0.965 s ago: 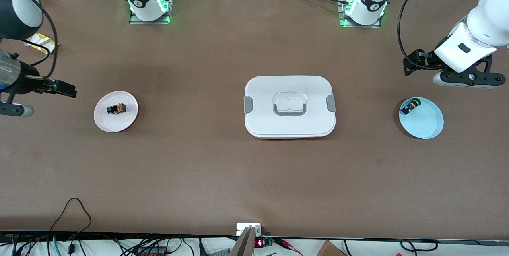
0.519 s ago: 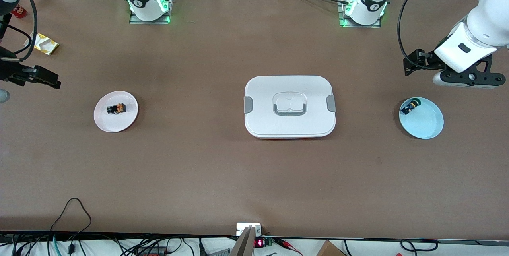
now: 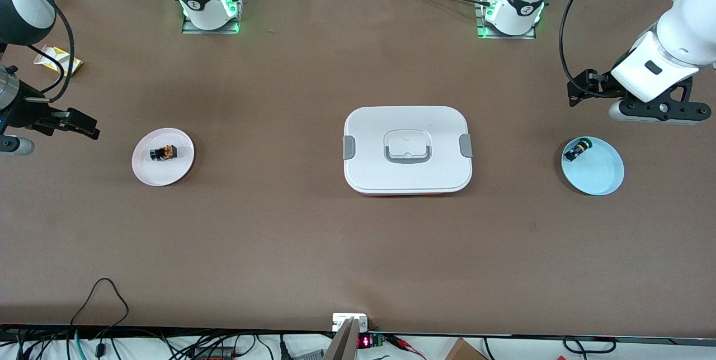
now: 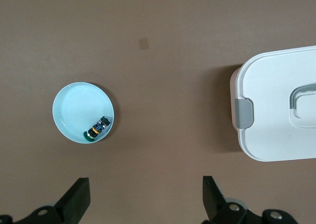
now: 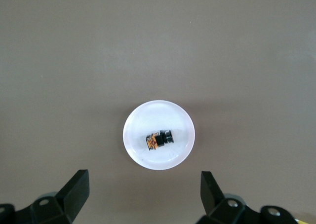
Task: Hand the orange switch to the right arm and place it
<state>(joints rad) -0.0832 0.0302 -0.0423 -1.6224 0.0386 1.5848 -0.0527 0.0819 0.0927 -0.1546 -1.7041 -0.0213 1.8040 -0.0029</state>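
1. The orange switch (image 3: 164,152) lies on its side on the pale pink plate (image 3: 144,173), toward the right arm's end of the surface. It sits near the plate's middle, clear of the rim.
2. The right gripper (image 3: 89,128) hangs released and empty over bare surface, just beside the pink plate on the side toward that end of the surface. In the right wrist view the switch (image 5: 159,139) shows ahead of the spread fingers (image 5: 79,187), not between them.
3. The left gripper (image 3: 577,89) is also released and empty. It hangs over the surface close to the blue plate (image 3: 604,178), well apart from the orange switch, with the white lidded box (image 3: 369,173) between the two ends.
4. Do not be drawn to the small switch with the green-yellow face (image 3: 576,150) on the blue plate. It is the look-alike.
5. The step in hand looks like the approach, with nothing grasped yet. The task words call for a handover to the right arm, but the switch already lies at that arm's end, so settle which gripper goes in first.
6. To do it well:
   - Centre the gripper over the switch.
   - Turn the wrist so the fingers close across the black barrel, not end to end.
   - Descend slowly, since the piece is tiny and round and will likely roll or skid on the plate.
   - Stop short of pressing the plate.
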